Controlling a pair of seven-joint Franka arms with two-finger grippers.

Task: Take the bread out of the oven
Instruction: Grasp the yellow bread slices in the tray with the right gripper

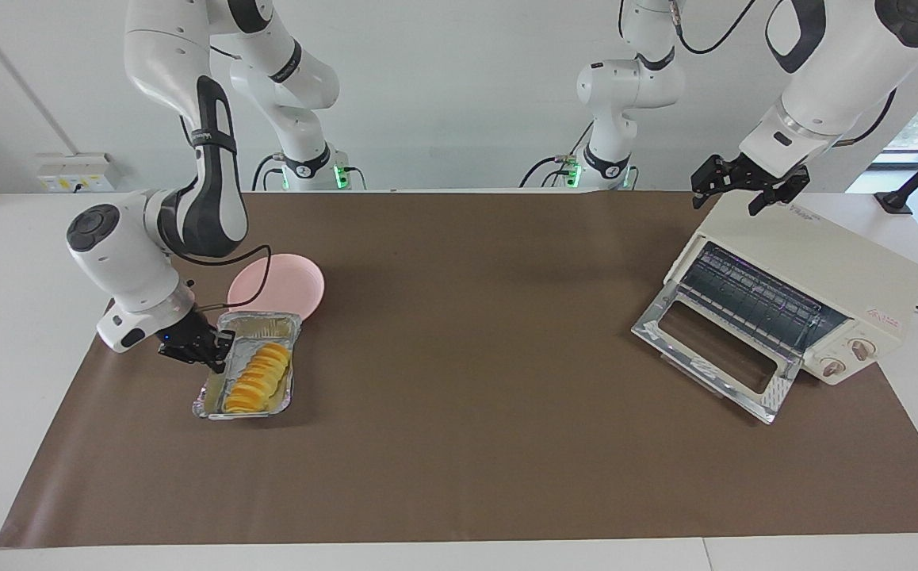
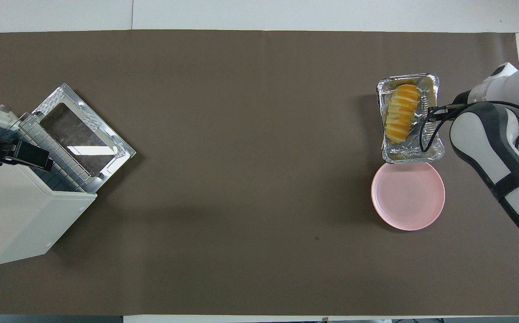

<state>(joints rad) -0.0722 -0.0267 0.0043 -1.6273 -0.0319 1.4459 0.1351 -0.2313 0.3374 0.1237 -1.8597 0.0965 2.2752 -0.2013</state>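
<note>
The small golden-yellow ridged loaf of bread is already out of the cream-white boxy toaster oven; it lies in a crinkled silver foil tray on the brown mat, at lower left of the facing view and upper right of the overhead view. The tray sits touching or just beside a round pink plate, which lies nearer to the robots. The oven stands well apart at the left arm's end of the table, at the right of the facing view, its shiny glass-windowed door folded down open and the wire rack bare. Judged from this, the removal itself is done; what may remain is letting go of the tray, moving the bread to the plate, or shutting the door. The right gripper is low at the tray's long rim on the side toward the right arm's end, arm bent sharply down with the wrist tilted toward the tray; its fingers appear to straddle the rim, but whether they pinch it cannot be told. The left gripper hangs over the oven's top rear corner, fingers spread apart and holding nothing, waiting.
</note>
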